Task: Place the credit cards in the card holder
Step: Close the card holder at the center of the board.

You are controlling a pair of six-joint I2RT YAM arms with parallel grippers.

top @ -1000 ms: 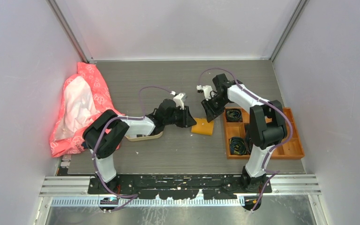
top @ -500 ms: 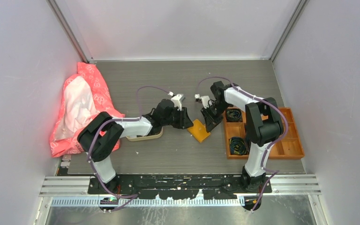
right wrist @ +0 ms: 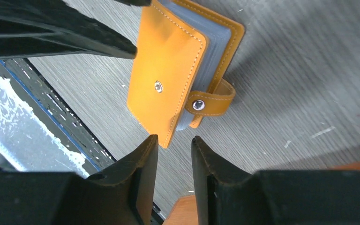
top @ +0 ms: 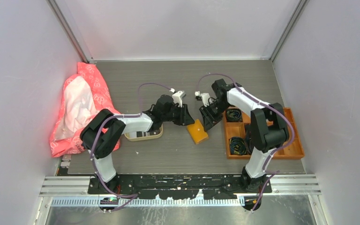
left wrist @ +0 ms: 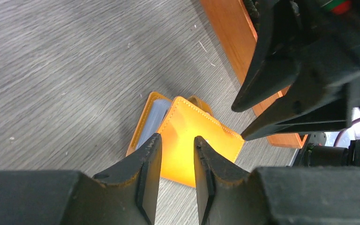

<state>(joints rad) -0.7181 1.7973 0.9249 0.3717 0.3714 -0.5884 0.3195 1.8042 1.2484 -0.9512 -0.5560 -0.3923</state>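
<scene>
The mustard-orange card holder [top: 197, 131] lies folded on the table between my two grippers, its snap tab [right wrist: 211, 101] undone. Pale blue-grey edges [left wrist: 152, 119] show between its covers; I cannot tell whether they are cards or sleeves. My left gripper [top: 186, 118] hovers at its left, slightly open and empty [left wrist: 176, 140]. My right gripper [top: 209, 122] hovers at its right, slightly open and empty [right wrist: 173, 140]. A dark striped credit card [top: 146, 134] lies in the beige tray [top: 130, 137] under my left arm.
An orange compartmented box [top: 288, 151] with black coils [top: 234, 115] stands right of the holder, its edge close behind my right gripper [left wrist: 227, 28]. A pink-and-white bag [top: 82, 105] lies at the far left. Grey walls enclose the table.
The card holder has turned and slid a little toward the near left. My right gripper came in beside it. My left gripper shifted slightly.
</scene>
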